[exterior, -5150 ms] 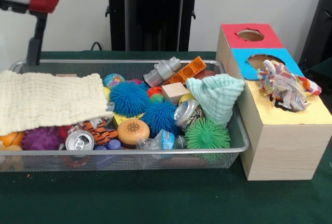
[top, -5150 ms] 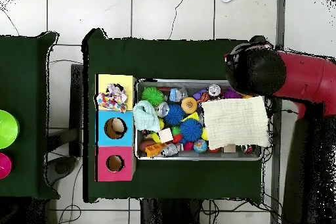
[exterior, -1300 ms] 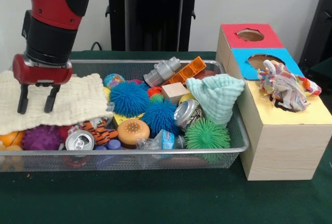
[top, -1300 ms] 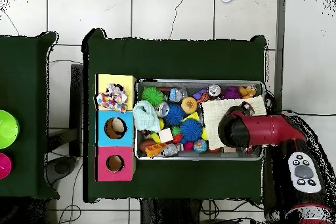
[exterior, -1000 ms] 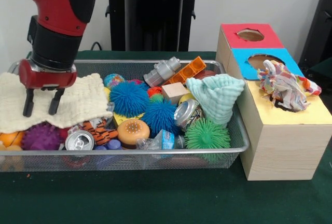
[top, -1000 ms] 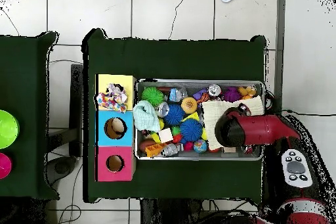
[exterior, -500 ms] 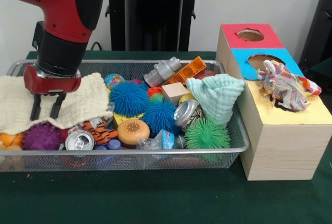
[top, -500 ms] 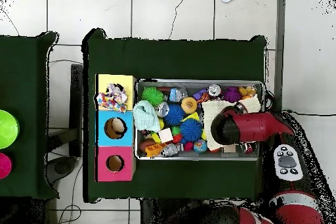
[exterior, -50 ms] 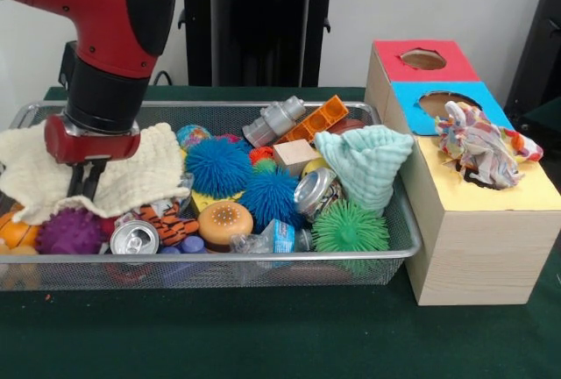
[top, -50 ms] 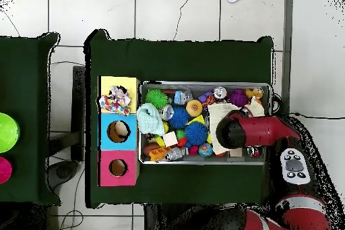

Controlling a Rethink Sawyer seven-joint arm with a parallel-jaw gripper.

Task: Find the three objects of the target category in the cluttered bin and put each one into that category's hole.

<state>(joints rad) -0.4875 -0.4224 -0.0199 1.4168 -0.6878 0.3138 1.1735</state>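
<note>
The gripper point(exterior, -50 ms: 85, 182) pinches the cream cloth point(exterior, -50 ms: 131, 173) — bunched between its closed fingers — inside the wire bin point(exterior, -50 ms: 263, 267).

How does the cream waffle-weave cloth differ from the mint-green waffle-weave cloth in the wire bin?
The cream waffle-weave cloth lies spread over toys at the bin's end away from the box; the mint-green waffle-weave cloth stands bunched in a peak at the end beside it. The cream one looks larger. The gripper has closed on the cream cloth; nothing touches the mint one. Both are textured fabric.
</note>
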